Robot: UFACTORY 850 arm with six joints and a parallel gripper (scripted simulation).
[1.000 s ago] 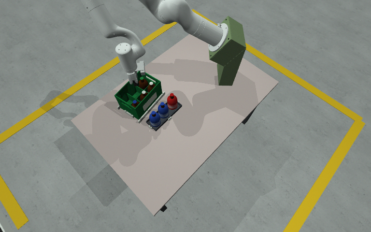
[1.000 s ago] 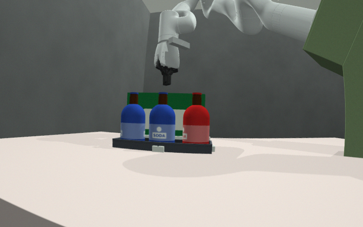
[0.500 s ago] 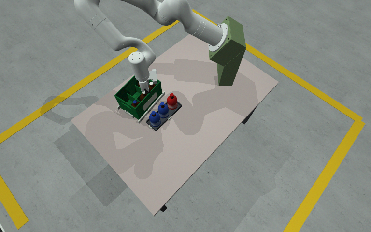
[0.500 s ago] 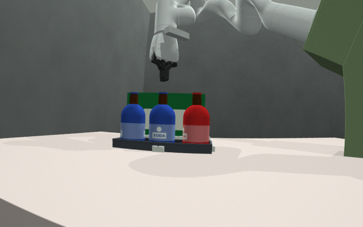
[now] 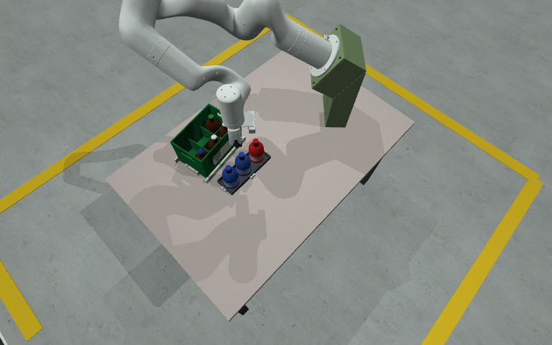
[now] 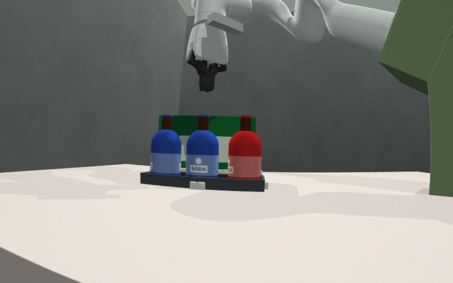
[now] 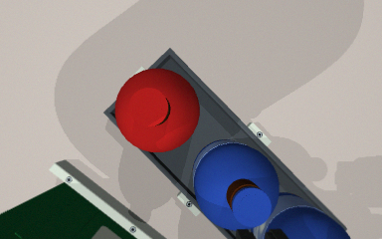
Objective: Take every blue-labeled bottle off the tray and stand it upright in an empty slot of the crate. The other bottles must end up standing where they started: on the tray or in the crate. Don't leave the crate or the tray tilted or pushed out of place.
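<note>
Across the pale worktop [image 5: 309, 227] most of the surface lies toward the near and right edges, well apart from anything standing on it; the load sits toward the far-left edge. At the far corner my green pedestal [image 5: 339, 77] rises, well apart from the bottles.

Largest of the load is the green crate [image 5: 187, 152], closest to the far-left edge of the top, its pale base rail parallel to the tray. Its dividers make slots: I see brown bottles with a green cap [image 5: 210, 116], a white cap [image 5: 213, 137] and a blue cap [image 5: 200, 151] standing in it; my forearm hides part of the rest, so I cannot tell which slots are free.

Just beside the crate, with a narrow strip of worktop between, lies the dark tray [image 6: 200, 183], flat, its long side along the crate. Three bottles stand upright in a row on it: one blue-labeled bottle [image 6: 166, 147] at the left end in the exterior view, a second blue bottle marked SODA [image 6: 202, 148] in the middle, touching or nearly touching the first, and the red bottle [image 6: 244, 150] at the other end, a small gap apart.

My pincer [image 6: 207, 87] hangs above the bottle caps, over the gap between crate and tray, fingers only slightly parted and gripping nothing.
</note>
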